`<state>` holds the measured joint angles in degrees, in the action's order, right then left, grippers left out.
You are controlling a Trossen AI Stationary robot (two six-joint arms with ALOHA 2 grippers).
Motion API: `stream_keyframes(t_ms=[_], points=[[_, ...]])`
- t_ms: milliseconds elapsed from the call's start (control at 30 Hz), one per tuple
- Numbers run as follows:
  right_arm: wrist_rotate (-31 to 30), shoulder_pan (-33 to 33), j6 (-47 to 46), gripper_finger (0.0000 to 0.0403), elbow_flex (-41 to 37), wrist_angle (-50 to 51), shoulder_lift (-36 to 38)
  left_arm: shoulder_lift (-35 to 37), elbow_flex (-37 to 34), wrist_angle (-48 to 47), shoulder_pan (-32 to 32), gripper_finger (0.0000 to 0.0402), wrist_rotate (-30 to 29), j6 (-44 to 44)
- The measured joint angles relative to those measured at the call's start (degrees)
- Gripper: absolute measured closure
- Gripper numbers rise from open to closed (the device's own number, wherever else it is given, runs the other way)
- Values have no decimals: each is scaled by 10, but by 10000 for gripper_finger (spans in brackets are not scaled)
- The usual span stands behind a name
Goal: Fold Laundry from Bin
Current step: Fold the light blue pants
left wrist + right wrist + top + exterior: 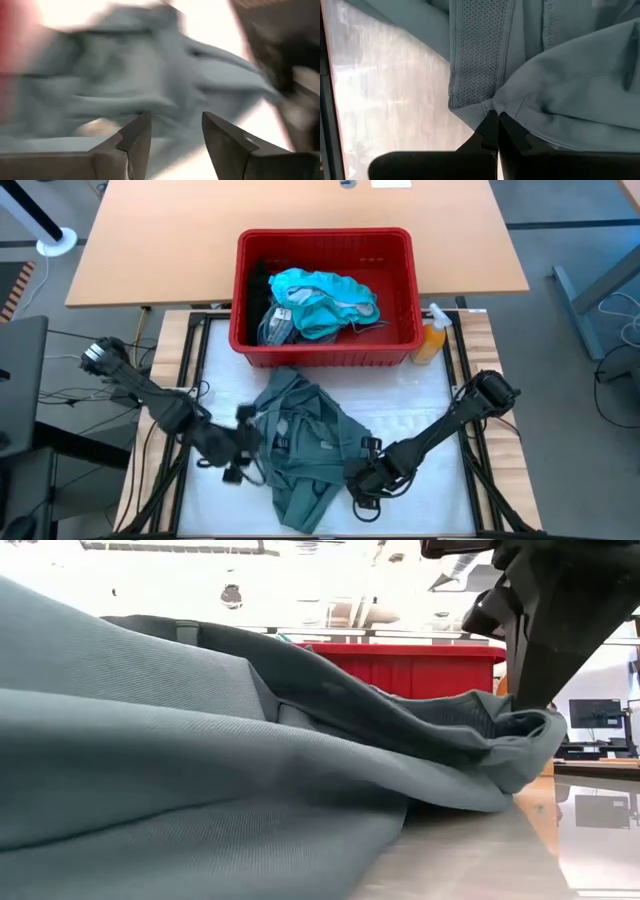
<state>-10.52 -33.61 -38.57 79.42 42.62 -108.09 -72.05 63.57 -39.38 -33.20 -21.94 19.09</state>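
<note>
- Grey-green garment (305, 445): soft twill, mesh lining, rumpled; long axis 12 to 6, on bench (420, 395) at 6 of red slotted bin (325, 345).
- Right pincer (496, 120): clenched on garment's hem.
- Left pincer (172, 137): released, at garment's 9.

Table (420, 415) bears grey-green garment (305, 445), red bin (325, 350).

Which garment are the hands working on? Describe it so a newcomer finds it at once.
Start at the red bin at the table's far side; just in front of it a grey-green garment lies spread on the white surface between both hands. Unlike the bright teal clothes inside the bin, it is dull and already out.
</note>
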Motion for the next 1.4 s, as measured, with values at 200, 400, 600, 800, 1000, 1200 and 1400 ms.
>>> stream_keyframes(t_ms=[200,400,600,800,1000,1200,1400], points=[[0,0,11,382,0,0,1,7,-48,-1,112,231,-30,5],[-1,0,16,382,0,-4,1,-21,-69,40,215,231,7,70],[-1,0,32,382,0,-7,1,-34,-69,31,250,230,24,81],[-3,0,45,382,0,-13,1,-98,-69,47,257,230,55,79],[-6,0,46,382,0,-15,1,-139,-68,34,265,230,31,76],[-6,0,46,382,0,-13,1,-143,-68,-18,275,254,-30,86],[-6,1,57,381,0,-15,1,-143,-68,-35,275,381,-33,64]])
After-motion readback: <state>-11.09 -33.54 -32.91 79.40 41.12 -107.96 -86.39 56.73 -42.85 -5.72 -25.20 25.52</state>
